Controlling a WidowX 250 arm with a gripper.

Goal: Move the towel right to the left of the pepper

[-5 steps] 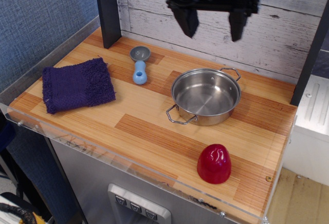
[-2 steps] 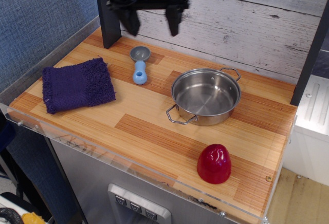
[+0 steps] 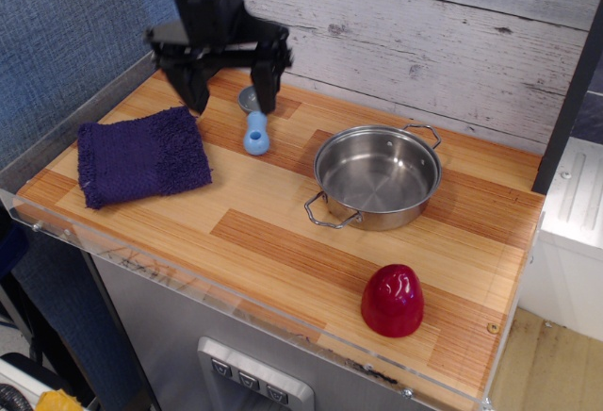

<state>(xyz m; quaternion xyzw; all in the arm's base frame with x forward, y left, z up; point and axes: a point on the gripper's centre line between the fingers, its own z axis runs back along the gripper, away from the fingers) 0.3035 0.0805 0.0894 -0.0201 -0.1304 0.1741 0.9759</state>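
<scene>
On my screen the wooden counter (image 3: pixel 283 241), striped plank laminate with a clear strip along its front edge, carries four things. Largest is the steel pot (image 3: pixel 377 177), shiny, rigid, two wire handles, empty. Next comes the towel (image 3: pixel 141 156), a dark purple knitted square with fuzzy fringe, lying flat at the far left end, well apart from the pepper (image 3: pixel 392 301), which stands near the front right corner.

I judge the towel light, limp and grippy, likely to sag and trail if lifted by one point; I would pinch it at the raised fringe of its near-right edge or bunch the middle, then drag or carry it in front of the pot. The pepper looks hard, glossy and light, easily knocked over by a trailing cloth.

Smallest is the scoop (image 3: pixel 255 121), grey bowl and blue handle, smooth plastic, just beside the towel's back right corner.

My gripper (image 3: pixel 228 86) hangs above the scoop and the towel's back edge, its black fingers (image 3: pixel 196 88) spread wide, holding nothing.
</scene>
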